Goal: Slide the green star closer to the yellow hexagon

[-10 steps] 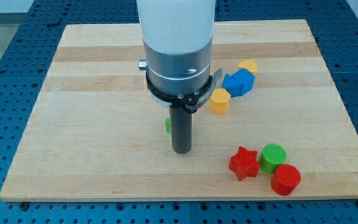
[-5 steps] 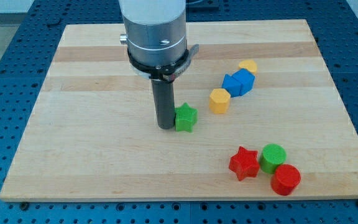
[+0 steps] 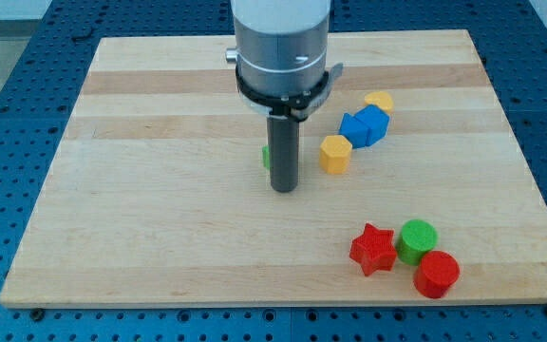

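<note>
Wooden board (image 3: 141,190) on a blue perforated bench (image 3: 8,57). The arm (image 3: 281,47) descends vertically from the view's top, a white housing over a grey collar, ending in a straight dark rod; there is no claw, so no opening state applies. My tip (image 3: 284,189) rests on the board near its centre. The green star (image 3: 266,157) is almost wholly hidden behind the rod: only a thin green sliver shows at the rod's left edge, so contact cannot be judged. Just right of the rod, apart from it, stands the yellow hexagon (image 3: 334,153). Farther right and farther back lie two blue blocks (image 3: 364,126) touching each other, shapes unclear, with a yellow block (image 3: 380,100) behind them. Near the board's near right corner, well apart from my tip, cluster a red star (image 3: 373,249), a green cylinder (image 3: 417,238) and a red cylinder (image 3: 436,274), each touching its neighbour.
</note>
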Controlling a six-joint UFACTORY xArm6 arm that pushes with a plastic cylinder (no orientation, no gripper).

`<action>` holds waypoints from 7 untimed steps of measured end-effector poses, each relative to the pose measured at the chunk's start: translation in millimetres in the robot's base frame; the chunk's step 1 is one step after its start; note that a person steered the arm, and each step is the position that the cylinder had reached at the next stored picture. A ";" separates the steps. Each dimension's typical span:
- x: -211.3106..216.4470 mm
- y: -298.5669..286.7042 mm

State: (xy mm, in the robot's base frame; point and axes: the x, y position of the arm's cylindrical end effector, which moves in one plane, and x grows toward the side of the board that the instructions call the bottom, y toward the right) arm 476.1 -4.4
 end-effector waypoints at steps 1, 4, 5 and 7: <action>-4.0 0.0; -3.7 -71.9; -16.0 -78.0; -34.8 -52.6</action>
State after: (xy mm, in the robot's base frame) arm 441.4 -56.9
